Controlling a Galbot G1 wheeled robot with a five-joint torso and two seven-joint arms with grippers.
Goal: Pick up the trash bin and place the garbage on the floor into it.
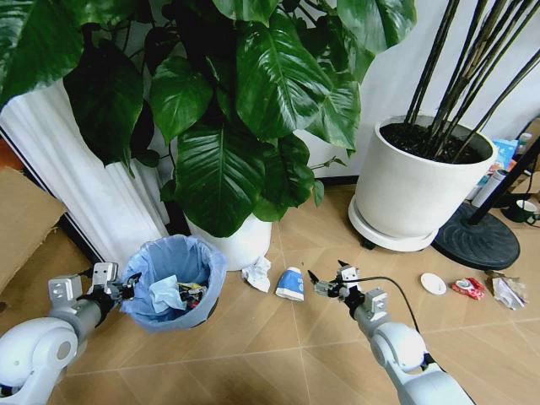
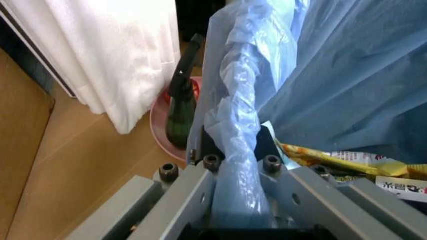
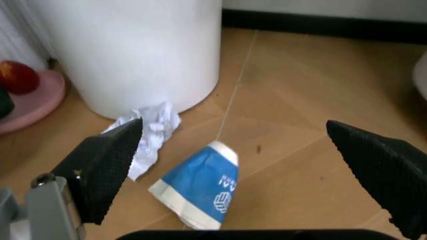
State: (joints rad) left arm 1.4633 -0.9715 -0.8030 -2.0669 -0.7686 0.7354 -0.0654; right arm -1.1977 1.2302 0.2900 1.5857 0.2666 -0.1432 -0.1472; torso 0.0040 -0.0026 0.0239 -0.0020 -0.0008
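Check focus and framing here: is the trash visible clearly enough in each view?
Head view: sharp, evenly lit; crushed cup and crumpled paper read clearly. Left wrist view: very close, bin liner soft and crowding the frame where the left hand clamps it. Right wrist view: open right hand fingers dark, slightly soft; cup sharp.

The left tool grips the trash bin liner; the right tool hovers open beside the crushed cup.

Bin upright, litter scattered on wood floor.
Trash bin, blue-lined, holding wrappers; crumpled white paper just beside crushed blue-white cup; white lid, red wrapper well apart.
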